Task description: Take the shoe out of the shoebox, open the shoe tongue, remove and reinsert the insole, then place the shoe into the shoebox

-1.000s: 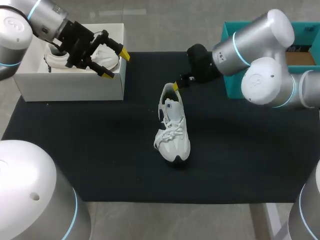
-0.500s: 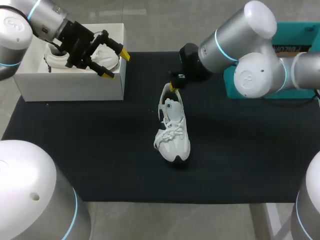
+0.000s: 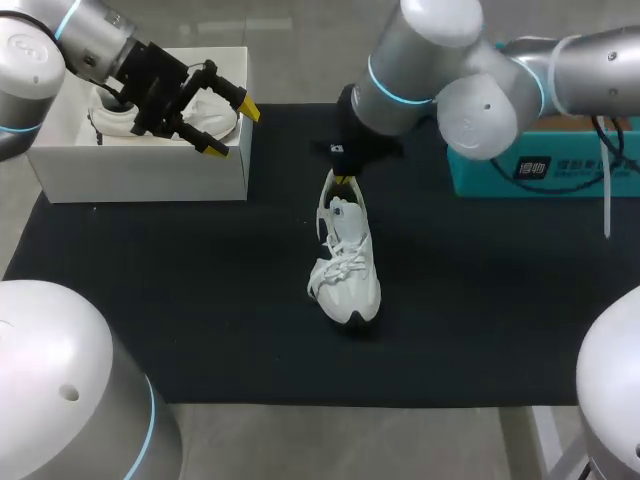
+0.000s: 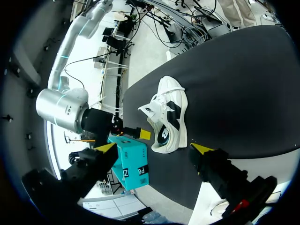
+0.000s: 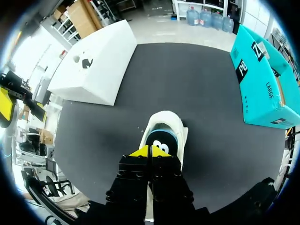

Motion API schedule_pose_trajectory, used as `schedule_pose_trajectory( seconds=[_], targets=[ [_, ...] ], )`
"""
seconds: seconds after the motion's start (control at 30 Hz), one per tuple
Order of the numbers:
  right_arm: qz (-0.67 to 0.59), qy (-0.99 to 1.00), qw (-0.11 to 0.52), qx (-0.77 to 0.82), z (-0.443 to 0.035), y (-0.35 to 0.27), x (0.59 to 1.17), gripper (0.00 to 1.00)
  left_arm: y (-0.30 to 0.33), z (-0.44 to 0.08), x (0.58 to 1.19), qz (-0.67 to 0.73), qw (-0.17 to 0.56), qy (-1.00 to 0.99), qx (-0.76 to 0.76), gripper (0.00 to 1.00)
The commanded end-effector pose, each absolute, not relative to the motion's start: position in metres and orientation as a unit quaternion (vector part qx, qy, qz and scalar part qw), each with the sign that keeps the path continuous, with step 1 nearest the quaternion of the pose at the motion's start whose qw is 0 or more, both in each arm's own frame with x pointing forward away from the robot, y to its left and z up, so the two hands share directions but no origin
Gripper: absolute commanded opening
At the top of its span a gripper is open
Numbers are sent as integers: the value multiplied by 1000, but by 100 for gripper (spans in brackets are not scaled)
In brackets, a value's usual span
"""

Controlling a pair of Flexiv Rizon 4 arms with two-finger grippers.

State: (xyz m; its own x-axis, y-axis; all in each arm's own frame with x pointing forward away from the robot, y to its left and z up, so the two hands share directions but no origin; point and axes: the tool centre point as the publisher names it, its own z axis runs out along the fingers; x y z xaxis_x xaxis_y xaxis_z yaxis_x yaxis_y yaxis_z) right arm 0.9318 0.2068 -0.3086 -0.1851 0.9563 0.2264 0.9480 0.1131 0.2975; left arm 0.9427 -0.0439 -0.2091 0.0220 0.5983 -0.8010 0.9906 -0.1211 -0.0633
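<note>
Head view: the white shoe (image 3: 345, 262) stands on its sole near the middle of the black mat (image 3: 200, 300), out of the box, heel toward the far edge and toe toward the near edge. The right gripper (image 3: 345, 180) is at the heel; in the right wrist view its yellow fingertips (image 5: 151, 151) are pressed together over the heel opening, and whether they pinch the rim cannot be told. To the shoe's left stands the white shoebox (image 3: 140, 175), holding a second white shoe (image 3: 205, 115), with the left gripper (image 3: 230, 129) above it, fingers spread and holding nothing; a teal box (image 3: 580, 175) sits at the mat's right edge.
</note>
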Motion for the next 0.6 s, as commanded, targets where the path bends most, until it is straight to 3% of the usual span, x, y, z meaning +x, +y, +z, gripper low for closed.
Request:
schedule_pose_trajectory(
  seconds=[0.03,0.3,0.6],
  targets=[
    [102,736,114,659,-306,210,930,0,-44,-209,943,-354,276,602,660,100],
    [135,706,140,681,-324,206,928,0,-44,-209,943,-354,276,602,660,100],
    [142,703,111,688,-353,204,939,0,-44,-209,943,-354,276,602,660,100]
  ],
)
